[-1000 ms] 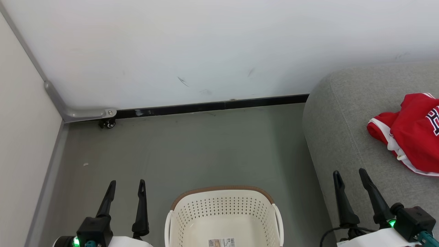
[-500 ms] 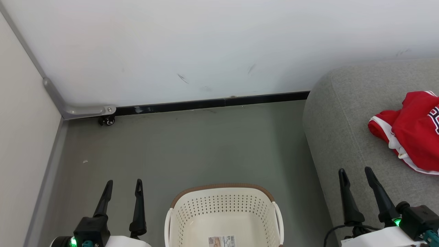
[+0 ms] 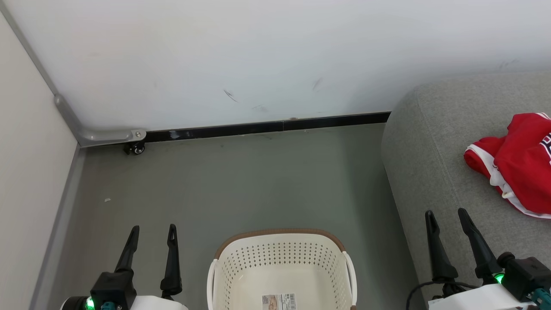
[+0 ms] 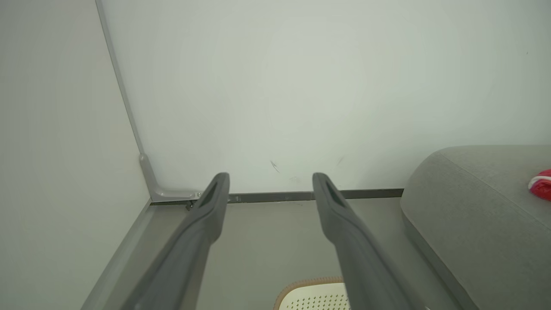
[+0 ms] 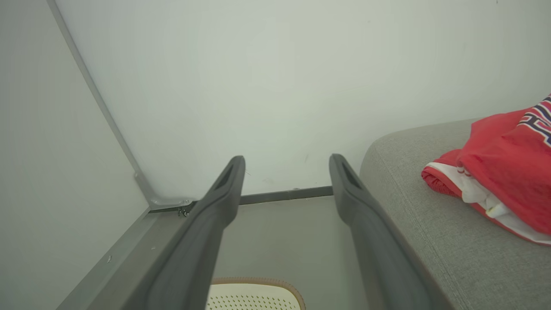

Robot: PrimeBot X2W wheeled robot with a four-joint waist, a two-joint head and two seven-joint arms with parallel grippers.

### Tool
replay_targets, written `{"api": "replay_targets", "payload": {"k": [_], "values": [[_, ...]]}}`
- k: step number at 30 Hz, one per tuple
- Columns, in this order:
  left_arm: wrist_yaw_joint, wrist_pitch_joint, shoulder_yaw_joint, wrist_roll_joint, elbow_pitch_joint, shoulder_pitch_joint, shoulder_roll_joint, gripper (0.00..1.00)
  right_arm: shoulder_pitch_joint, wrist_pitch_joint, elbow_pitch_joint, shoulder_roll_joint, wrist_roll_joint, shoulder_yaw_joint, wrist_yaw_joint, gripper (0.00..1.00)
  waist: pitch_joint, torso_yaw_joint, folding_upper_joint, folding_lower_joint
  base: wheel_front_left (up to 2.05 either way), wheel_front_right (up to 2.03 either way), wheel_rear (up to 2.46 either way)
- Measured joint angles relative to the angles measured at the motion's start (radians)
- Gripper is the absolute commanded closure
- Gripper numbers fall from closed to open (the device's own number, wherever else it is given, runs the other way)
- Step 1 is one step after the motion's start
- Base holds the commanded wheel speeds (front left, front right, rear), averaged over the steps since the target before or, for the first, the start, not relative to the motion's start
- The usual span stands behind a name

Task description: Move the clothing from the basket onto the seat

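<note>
Looking down from the head camera, the basket [image 3: 280, 232] sits on the grey floor [image 3: 236, 181] between the 2 arms. Its perforated inside is bare down to the label sticker [image 3: 279, 300], though its near end is cut off by the bottom edge. The clothing [image 3: 516, 172] lies bunched on the seat [image 3: 430, 150] at the right, well apart from the basket, so the transfer looks finished or close to it. The left gripper [image 3: 153, 227] hangs just left of the basket and the right gripper [image 3: 445, 211] over the seat's near edge. Each has its 2 fingers parted with nothing between them, which I read as a resting posture, not a reach.

In the left wrist view, the left gripper [image 4: 270, 176] is spread wide and empty, aimed at the white wall [image 4: 301, 86], not down into the basket [image 4: 310, 282], whose brown rim peeks in at the bottom. The seat [image 4: 473, 206] fills the right side, with a sliver of red clothing [image 4: 541, 184] at the far edge.

In the right wrist view, the right gripper [image 5: 287, 158] is equally wide apart and holds nothing. The clothing [image 5: 503, 172], red with white trim and dark lettering, rests on the seat [image 5: 422, 224] to the right of the fingers and clear of them. The basket [image 5: 254, 282] shows only its rim below. If its hidden near end is also bare, nothing more needs lifting.
</note>
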Motion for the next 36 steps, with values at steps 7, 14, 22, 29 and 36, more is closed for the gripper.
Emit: {"api": "replay_targets", "payload": {"k": [7, 14, 22, 29, 36], "values": [[-0.001, 0.000, -0.004, -0.002, 0.021, 0.002, -0.003, 1.00, 0.002, 0.001, 0.020, 0.003, 0.000, 0.003, 0.000, 1.00, 0.003, -0.001, 0.0000, 0.0000, 0.00, 0.00, 0.00], [-0.007, 0.012, 0.002, -0.036, 0.072, 0.019, -0.008, 1.00, 0.021, 0.001, 0.053, 0.009, 0.032, 0.013, 0.000, 1.00, 0.003, -0.001, 0.0000, 0.0000, 0.00, 0.00, 0.00], [-0.019, 0.055, 0.045, -0.132, 0.099, -0.001, -0.008, 1.00, 0.021, 0.001, 0.045, 0.009, 0.129, 0.028, 0.000, 1.00, 0.002, 0.000, 0.0000, 0.0001, 0.00, 0.00, 0.00], [-0.028, 0.090, 0.058, -0.267, 0.106, -0.011, -0.009, 1.00, 0.020, 0.010, 0.045, 0.009, 0.266, 0.019, 0.000, 1.00, -0.001, 0.002, 0.0000, 0.0007, 0.00, 0.00, 0.00], [-0.040, 0.124, 0.071, -0.364, 0.106, -0.013, -0.010, 1.00, 0.018, 0.031, 0.048, 0.009, 0.363, 0.010, 0.000, 1.00, -0.005, 0.004, 0.0000, 0.0054, 0.00, 0.00, 0.00]]}}
